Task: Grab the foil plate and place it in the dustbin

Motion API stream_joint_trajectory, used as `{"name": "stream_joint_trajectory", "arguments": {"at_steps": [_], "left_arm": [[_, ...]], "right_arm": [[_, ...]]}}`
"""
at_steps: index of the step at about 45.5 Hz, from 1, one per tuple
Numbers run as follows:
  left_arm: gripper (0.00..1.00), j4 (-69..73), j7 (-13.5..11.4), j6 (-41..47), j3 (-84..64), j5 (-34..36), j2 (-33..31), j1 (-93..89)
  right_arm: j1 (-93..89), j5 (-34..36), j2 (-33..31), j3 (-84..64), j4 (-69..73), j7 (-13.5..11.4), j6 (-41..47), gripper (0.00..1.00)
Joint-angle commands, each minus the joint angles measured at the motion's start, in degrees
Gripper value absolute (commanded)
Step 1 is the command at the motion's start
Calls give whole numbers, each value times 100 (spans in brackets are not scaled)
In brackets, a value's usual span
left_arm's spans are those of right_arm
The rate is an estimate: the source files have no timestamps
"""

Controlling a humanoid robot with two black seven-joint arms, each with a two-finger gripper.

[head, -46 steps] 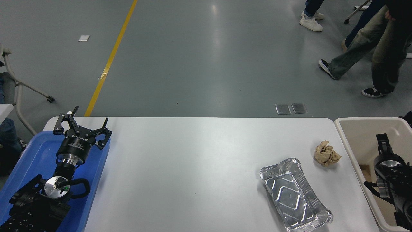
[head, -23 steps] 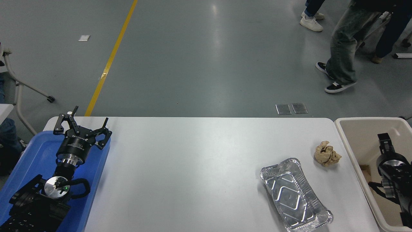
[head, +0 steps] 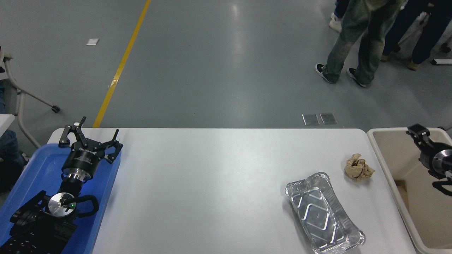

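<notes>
Head view: the shiny silver rectangular foil plate point(head: 324, 213) lies flat and ungrasped on the white desk point(head: 212, 183), near its right edge, just beside the large beige plastic dustbin point(head: 390, 169). The right gripper point(head: 416, 132) hangs above the dustbin; whether its fingers are spread cannot be told. The left gripper point(head: 90, 135), fingers spread wide and empty, is parked above the blue plastic tray point(head: 35, 169).

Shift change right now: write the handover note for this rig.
Left tool: open, parked over the blue tray, empty.
Right tool: above the dustbin at the right edge; grip state unclear, nothing seen held.
Foil plate: on the table, near right, beside the crumpled paper ball.
Done: nothing yet. Left: grasp plate, drop it in dustbin.
</notes>
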Motion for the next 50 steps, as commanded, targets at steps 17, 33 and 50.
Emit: {"name": "stream_joint_trajectory", "arguments": {"at_steps": [17, 33, 50], "left_arm": [[99, 4, -3, 0, 2, 1, 1, 8], [99, 4, -3, 0, 2, 1, 1, 8], [99, 4, -3, 0, 2, 1, 1, 8]], "right_arm": [[5327, -807, 1152, -4088, 4183, 1, 1403, 100], [7190, -895, 1126, -4150, 4632, 18, 4391, 100], [8158, -1000, 1249, -3640, 4676, -456, 4876, 100]]}}
